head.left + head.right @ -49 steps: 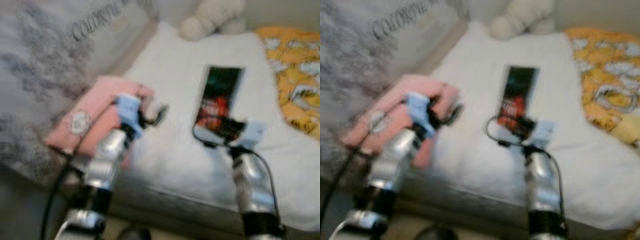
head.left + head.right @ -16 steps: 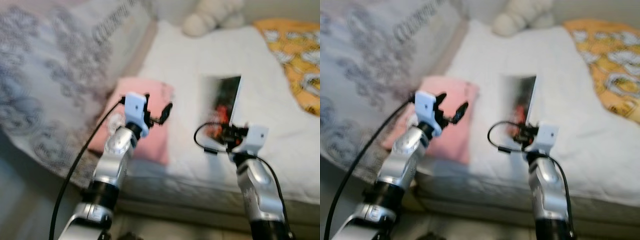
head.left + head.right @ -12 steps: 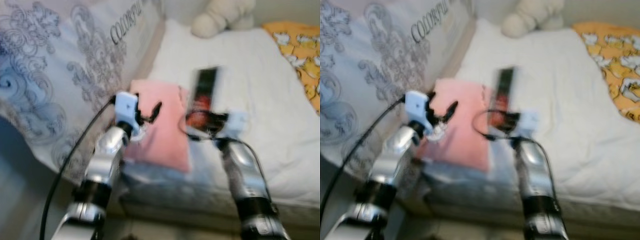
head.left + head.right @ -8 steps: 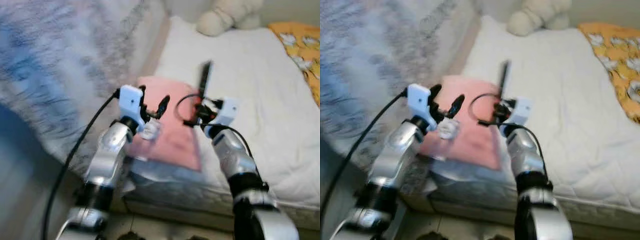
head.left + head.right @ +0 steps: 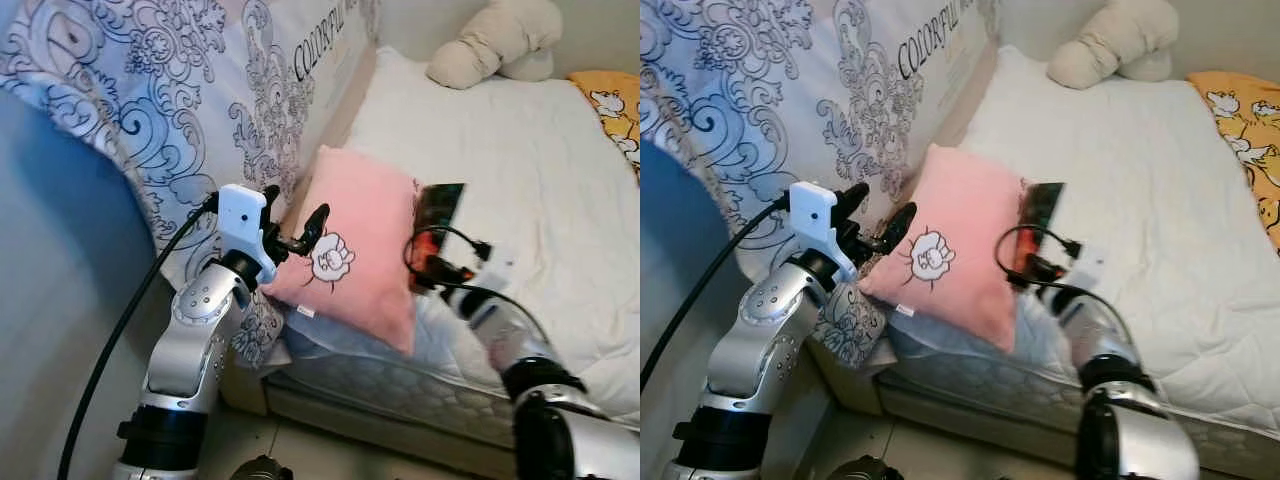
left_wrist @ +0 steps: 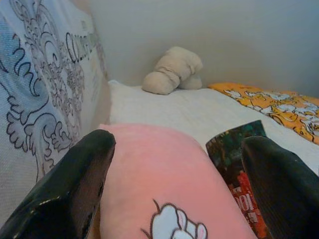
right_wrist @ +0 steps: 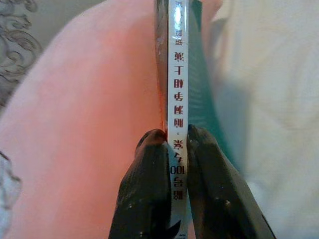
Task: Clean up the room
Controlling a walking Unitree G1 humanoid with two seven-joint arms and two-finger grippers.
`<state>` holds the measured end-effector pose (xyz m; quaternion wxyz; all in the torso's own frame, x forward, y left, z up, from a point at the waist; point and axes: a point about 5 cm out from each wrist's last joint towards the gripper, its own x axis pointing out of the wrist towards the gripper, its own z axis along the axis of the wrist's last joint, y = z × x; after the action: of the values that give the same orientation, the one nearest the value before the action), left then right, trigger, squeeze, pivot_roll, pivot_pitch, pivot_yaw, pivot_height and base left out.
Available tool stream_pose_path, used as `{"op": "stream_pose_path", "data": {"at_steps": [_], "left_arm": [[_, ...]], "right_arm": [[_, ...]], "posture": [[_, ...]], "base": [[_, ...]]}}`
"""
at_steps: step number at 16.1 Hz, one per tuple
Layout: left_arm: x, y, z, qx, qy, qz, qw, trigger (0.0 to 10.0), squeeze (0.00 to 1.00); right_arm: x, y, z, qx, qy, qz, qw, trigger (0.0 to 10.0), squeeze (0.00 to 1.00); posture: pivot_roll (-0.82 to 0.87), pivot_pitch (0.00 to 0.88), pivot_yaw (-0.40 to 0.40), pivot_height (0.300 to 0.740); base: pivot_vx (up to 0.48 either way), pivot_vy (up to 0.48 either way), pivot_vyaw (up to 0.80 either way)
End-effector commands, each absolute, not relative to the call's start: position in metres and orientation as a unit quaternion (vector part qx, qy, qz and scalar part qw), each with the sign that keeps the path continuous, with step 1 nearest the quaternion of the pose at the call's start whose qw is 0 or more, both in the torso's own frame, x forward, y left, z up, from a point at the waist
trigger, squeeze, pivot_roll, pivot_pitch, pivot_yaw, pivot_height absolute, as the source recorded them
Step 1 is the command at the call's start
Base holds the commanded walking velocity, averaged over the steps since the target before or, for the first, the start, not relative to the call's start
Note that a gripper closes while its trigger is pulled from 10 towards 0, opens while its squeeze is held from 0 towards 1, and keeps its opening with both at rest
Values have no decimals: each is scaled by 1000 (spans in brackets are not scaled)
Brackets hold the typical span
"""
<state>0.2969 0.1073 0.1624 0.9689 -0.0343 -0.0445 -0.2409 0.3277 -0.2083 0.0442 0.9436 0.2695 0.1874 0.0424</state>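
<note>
Right hand [image 7: 172,144] clamped on the book [image 5: 437,215], both fingers pinching the covers on either side of the spine, probably so the thin volume can be carried edge-on without flopping open. Book lifted above the white bed [image 5: 540,190], just beside the pink pillow [image 5: 365,245], long axis pointing upward, spine facing the wrist camera. Left hand [image 5: 292,222] raised at the pillow's near edge, fingers [image 6: 75,184] spread wide with nothing between them, apparently ready to take the pillow next. Pillow lying flat beside the patterned quilt [image 5: 180,110]; plush toy [image 5: 495,40] far up the bed.
</note>
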Motion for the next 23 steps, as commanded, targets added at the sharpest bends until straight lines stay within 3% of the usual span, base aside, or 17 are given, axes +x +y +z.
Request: {"op": "stream_pose_path", "data": {"at_steps": [1, 7, 8, 12, 14, 18, 20, 23], "left_arm": [[294, 100, 164, -49, -43, -252, 966, 10000, 0], [296, 86, 169, -64, -41, -263, 962, 10000, 0], [295, 86, 171, -64, -42, -264, 961, 10000, 0], [291, 81, 170, -70, -38, -270, 960, 10000, 0], [288, 74, 169, -80, -31, -273, 958, 10000, 0], [287, 74, 168, -81, -26, -271, 959, 10000, 0], [287, 77, 169, -66, -32, -266, 961, 10000, 0], [287, 80, 170, -50, -39, -265, 962, 10000, 0]], "right_arm": [[326, -217, 43, 247, 204, 40, 946, 0, 0], [328, -251, 55, 321, 195, -18, 927, 0, 0], [321, -266, 52, 260, 222, -38, 939, 0, 0], [319, -280, 54, 139, 258, -49, 955, 0, 0], [327, -275, 60, 8, 276, -25, 961, 0, 0], [336, -261, 64, -67, 280, 6, 958, 0, 0], [341, -243, 61, 7, 273, -3, 962, 0, 0], [338, -244, 58, 135, 255, -67, 955, 0, 0]], "posture": [[170, 25, -13, 736], [162, 0, -8, 736], [173, 0, -1, 736], [177, 0, -1, 736], [182, 0, -1, 736], [189, 0, -3, 736], [207, 0, -17, 736], [211, 0, -22, 736]], "base": [[0, 0, 0], [0, 0, 0], [0, 0, 0], [0, 0, 0], [0, 0, 0], [0, 0, 0], [0, 0, 0], [0, 0, 0]]}}
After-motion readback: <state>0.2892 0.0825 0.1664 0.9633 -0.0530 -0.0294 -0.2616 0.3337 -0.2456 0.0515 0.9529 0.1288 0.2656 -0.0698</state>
